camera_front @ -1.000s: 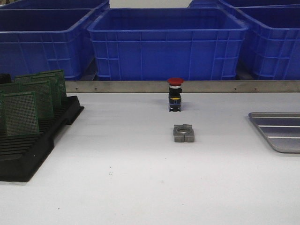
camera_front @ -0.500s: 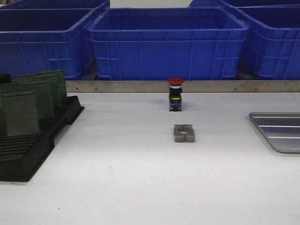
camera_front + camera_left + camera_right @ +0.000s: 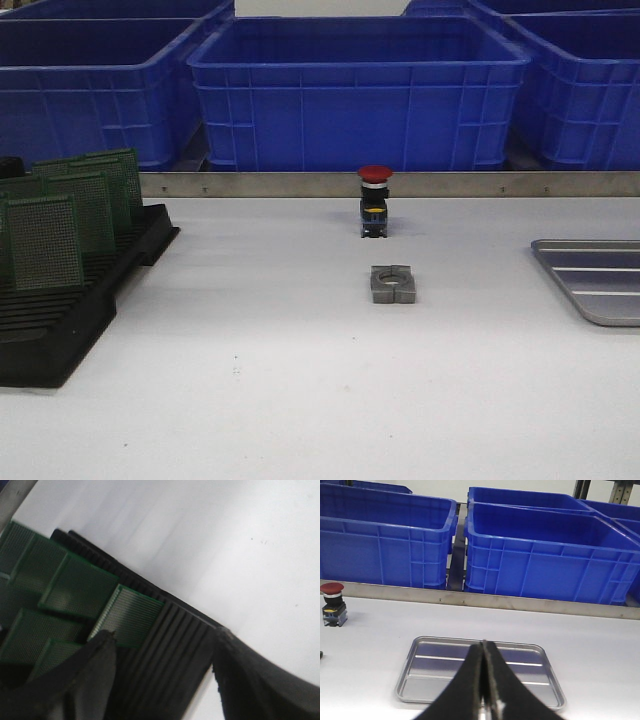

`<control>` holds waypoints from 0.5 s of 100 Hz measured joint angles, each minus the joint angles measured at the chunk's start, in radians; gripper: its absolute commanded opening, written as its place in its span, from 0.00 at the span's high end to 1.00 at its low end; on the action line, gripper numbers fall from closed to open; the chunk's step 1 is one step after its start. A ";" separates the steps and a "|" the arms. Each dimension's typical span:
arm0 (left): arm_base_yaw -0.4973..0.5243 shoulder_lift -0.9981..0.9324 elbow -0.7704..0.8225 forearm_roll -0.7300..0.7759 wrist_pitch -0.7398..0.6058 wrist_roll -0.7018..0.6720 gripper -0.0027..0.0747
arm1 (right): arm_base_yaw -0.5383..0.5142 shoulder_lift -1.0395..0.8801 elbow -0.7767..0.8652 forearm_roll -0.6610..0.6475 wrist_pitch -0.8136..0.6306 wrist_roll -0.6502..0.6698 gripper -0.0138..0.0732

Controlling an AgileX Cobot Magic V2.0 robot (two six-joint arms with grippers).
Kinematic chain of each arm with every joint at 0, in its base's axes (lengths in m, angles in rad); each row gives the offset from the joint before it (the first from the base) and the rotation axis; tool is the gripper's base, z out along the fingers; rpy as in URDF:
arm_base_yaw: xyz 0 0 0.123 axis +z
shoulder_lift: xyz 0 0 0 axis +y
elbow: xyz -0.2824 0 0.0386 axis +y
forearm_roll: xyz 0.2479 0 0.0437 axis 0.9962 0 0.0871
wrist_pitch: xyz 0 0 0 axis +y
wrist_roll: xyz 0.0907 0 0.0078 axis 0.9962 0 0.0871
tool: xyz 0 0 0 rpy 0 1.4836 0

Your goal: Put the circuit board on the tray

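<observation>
Blue crates line the table's 12 o'clock edge, and the black rack at 9 o'clock holds green perforated boards upright in its slots. At 3 o'clock lies the tray, a shallow silver-grey pan with rounded corners, raised rim and ribbed floor, nothing on it. A red button and grey block sit mid-table; the left gripper hangs released over the rack's boards, the right gripper clenched above the tray.

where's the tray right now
The tray lies at the table's right edge in the front view, right of the grey metal block, empty.
</observation>
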 measured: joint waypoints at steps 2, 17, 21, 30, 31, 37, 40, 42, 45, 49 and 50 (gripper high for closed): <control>0.000 0.014 -0.011 -0.002 0.002 0.048 0.44 | 0.000 0.000 0.000 0.000 0.000 0.000 0.96; 0.000 0.171 -0.120 0.005 0.006 0.259 0.44 | 0.000 0.000 0.000 0.000 0.000 0.000 0.96; 0.000 0.212 -0.148 0.010 0.012 0.272 0.44 | 0.000 0.000 0.000 0.000 0.000 0.000 0.96; 0.000 0.293 -0.200 0.024 0.030 0.290 0.44 | 0.000 0.000 0.000 0.000 0.000 0.000 0.96; 0.000 0.299 -0.208 0.027 0.033 0.291 0.44 | 0.000 0.000 0.000 0.000 0.000 0.000 0.96; 0.000 0.347 -0.238 0.034 0.051 0.294 0.44 | 0.000 0.000 0.000 0.000 0.000 0.000 0.96; 0.000 0.367 -0.255 0.037 0.058 0.294 0.44 | 0.000 0.000 0.000 0.000 0.000 0.000 0.96; 0.000 0.382 -0.262 0.037 0.065 0.296 0.44 | 0.000 0.000 0.000 0.000 0.000 0.000 0.96; 0.000 0.400 -0.277 0.039 0.074 0.296 0.44 | 0.000 0.000 0.000 0.000 0.000 0.000 0.96; 0.000 0.427 -0.292 0.042 0.087 0.296 0.44 | 0.000 0.000 0.000 0.000 0.000 0.000 0.96; 0.000 0.432 -0.297 0.042 0.087 0.296 0.44 | 0.000 0.000 0.000 0.000 0.000 0.000 0.96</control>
